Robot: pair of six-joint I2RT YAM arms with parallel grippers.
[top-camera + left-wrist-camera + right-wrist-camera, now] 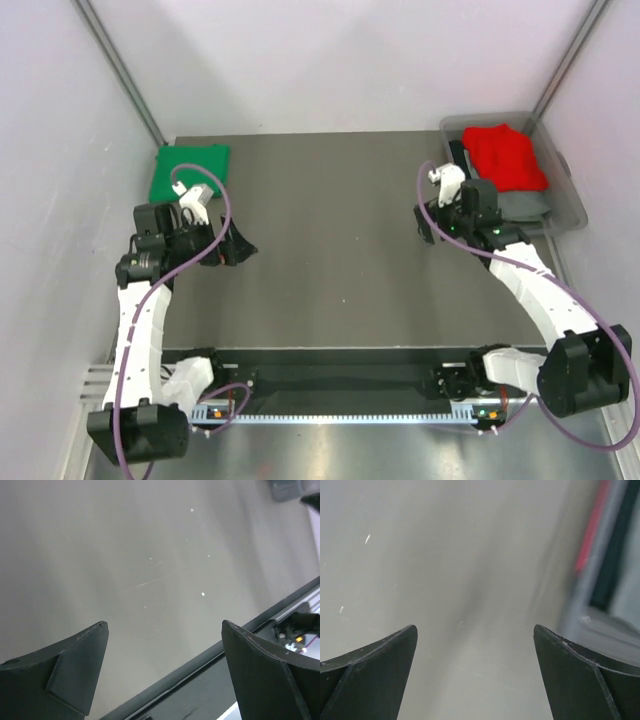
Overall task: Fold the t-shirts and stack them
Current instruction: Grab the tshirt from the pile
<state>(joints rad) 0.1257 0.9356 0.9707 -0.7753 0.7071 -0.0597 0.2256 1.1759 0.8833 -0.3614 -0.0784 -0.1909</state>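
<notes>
Jaws wide both sides, green t-shirt (190, 172) folded, red t-shirt (508, 158) — in bin (573, 200)

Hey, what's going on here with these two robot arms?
It's a t-shirt folding job. One green t-shirt lies folded at the far left corner of the table; a red t-shirt sits piled in the clear bin at far right. The left gripper and right gripper are both open and empty, the right one beside the bin.

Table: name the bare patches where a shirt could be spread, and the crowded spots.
Bare: the table between the left gripper and right gripper, back edge to front edge. Crowded: green shirt in the far-left corner; bin with the red shirt at far right.
</notes>
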